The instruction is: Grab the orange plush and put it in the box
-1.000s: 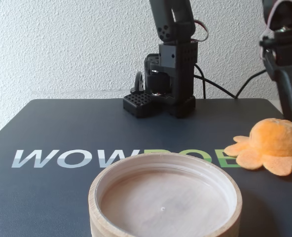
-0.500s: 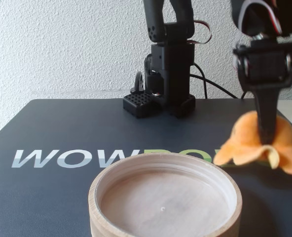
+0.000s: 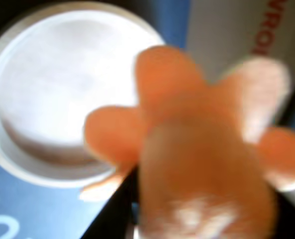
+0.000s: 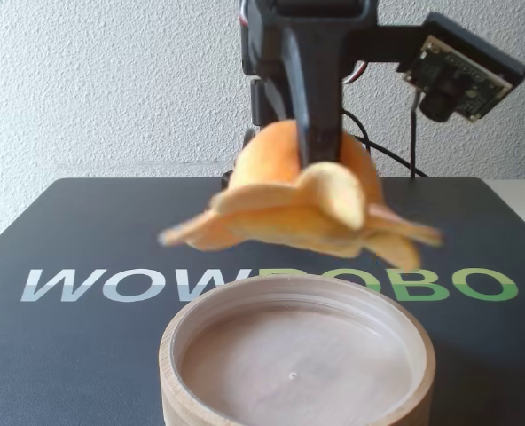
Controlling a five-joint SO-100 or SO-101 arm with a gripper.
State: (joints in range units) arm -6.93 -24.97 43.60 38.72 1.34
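- in the fixed view the gripper (image 4: 320,155) hangs down from the top of the frame, its dark fingers clamped on the orange plush (image 4: 302,200).
- the plush is held in the air, clear of the mat (image 4: 85,240), and its flat flaps spread out to the left and right below its rounded body.
- one dark finger (image 4: 316,115) runs down the near face of the plush's dome, pressing into it; the other finger is hidden behind the toy.
- the box (image 4: 296,355) sits on the mat at the near edge of the fixed view, round, pale wood, with a thick rim and a bare flat bottom.
- the plush hangs above the far rim of the box and does not touch it; the flaps look blurred.
- the mat is dark, with large lettering (image 4: 138,286) across it, grey-white on the left and green on the right, partly hidden behind the box and plush.
- a small camera board (image 4: 458,78) sticks out to the right of the arm, with cables trailing behind it.
- a rough white wall (image 4: 112,89) stands behind the mat.
- in the wrist view the plush (image 3: 197,164) fills the right and lower part of the picture, very blurred, with the box (image 3: 18,154) at the upper left.
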